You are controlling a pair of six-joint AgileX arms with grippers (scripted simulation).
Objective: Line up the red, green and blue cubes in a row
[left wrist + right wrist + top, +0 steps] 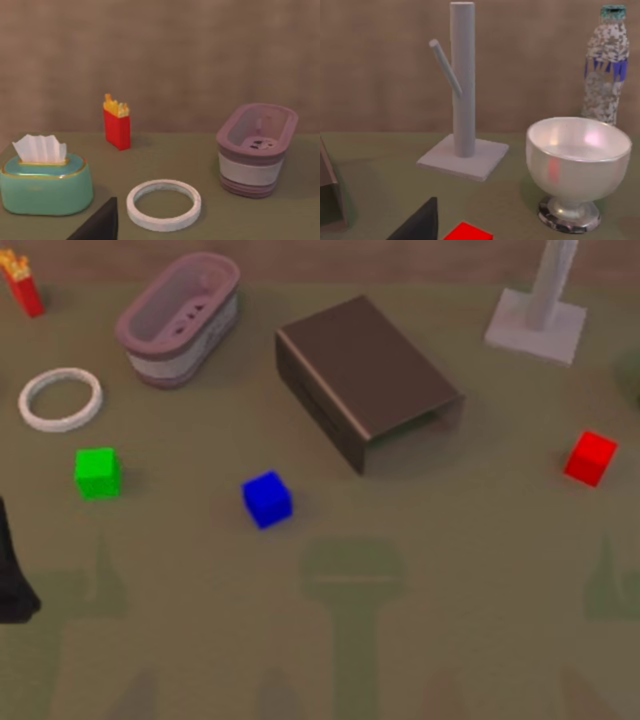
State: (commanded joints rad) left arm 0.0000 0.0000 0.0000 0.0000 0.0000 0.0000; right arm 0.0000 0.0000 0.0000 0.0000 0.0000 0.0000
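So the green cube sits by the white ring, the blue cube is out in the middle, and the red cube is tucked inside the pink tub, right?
Not quite. The red cube is not in the pink tub; it sits on the bare table at the right side, apart from everything, as the top view shows. The green cube by the white ring and the blue cube in the middle are right.

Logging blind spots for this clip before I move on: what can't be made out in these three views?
- Left claw: only a dark tip at the left wrist view's edge; open or shut unreadable.
- Right claw: same, cut by the right wrist view's edge.
- Bright red cube: cropped by the right wrist view's frame edge; whole in the top view.
- Bright green cube and deep blue cube: top view only.
- Left arm: dark sliver at the top view's left edge.
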